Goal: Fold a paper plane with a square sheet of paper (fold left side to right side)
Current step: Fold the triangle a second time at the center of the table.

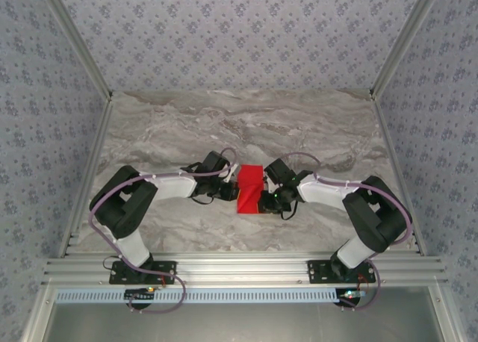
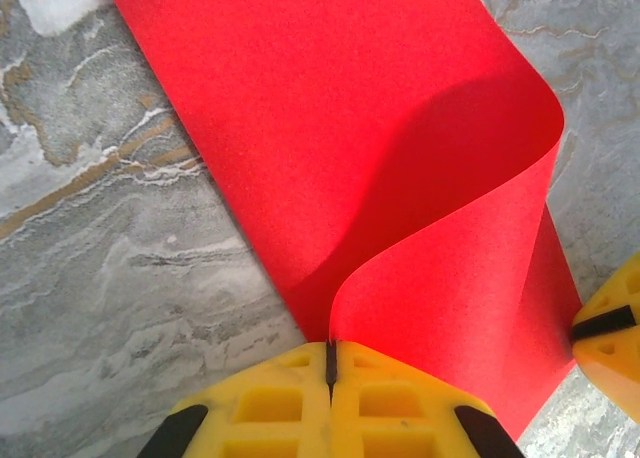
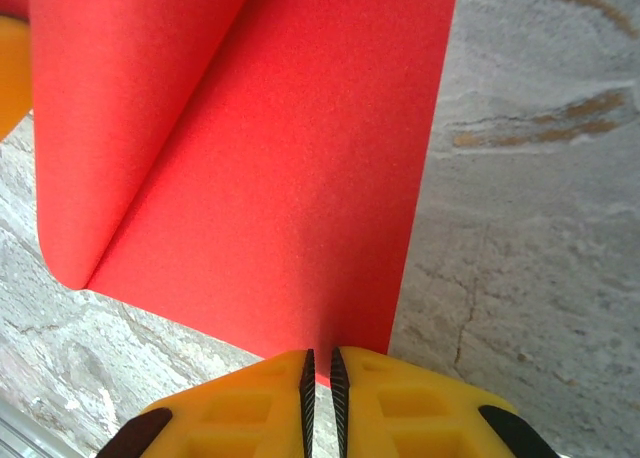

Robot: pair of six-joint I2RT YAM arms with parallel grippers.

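We have the red sheet (image 1: 249,189) at mid-desk (image 1: 299,125), bowed into a loose loop. Our left tool (image 2: 330,373) is clamped shut on one edge and our right tool (image 3: 320,373) pinches the opposite edge. We judge the sheet light, floppy and easily creased, so we would hold it only at the margins.

The left arm (image 1: 149,196) and right arm (image 1: 351,200) both bend in from their bases, elbows out, and meet at the square sheet of paper (image 1: 249,187). The left gripper (image 2: 331,350), on the sheet's left side, has its yellow jaws pressed together on the paper's edge. The right gripper (image 3: 320,356), on the sheet's right side, pinches the opposite edge with its jaws nearly touching.
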